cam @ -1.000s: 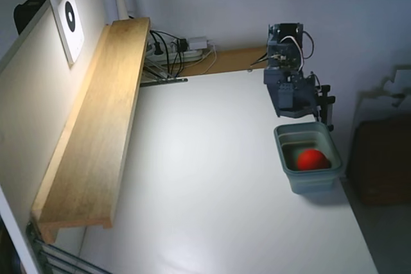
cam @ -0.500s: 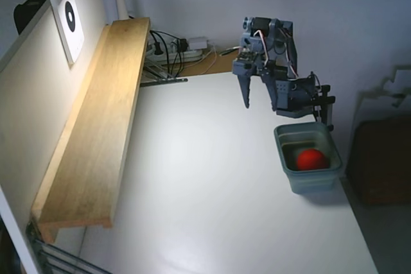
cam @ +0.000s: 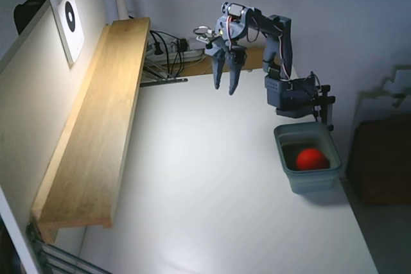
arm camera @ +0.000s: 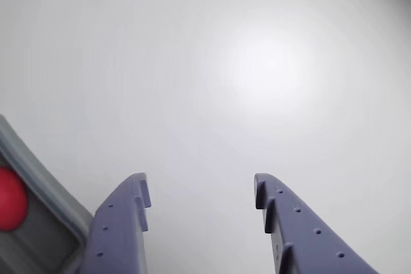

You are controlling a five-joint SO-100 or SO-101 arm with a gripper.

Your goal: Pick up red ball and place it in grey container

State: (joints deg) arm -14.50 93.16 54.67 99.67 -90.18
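Looks like the job's basically done: red ball [cam: 311, 158] sits inside the grey container [cam: 309, 182], well off to the pincer's [cam: 224, 88] lower right in the fixed view. Pincer hangs spread and empty above bare worktop [cam: 212, 190].

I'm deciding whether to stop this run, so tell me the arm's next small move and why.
Probably none beyond easing back to rest. The red ball already lies inside the grey container, and the gripper hangs open and empty over the bare white table, well clear of the tub. In the wrist view the fingers hold nothing between them, so the placing looks done.
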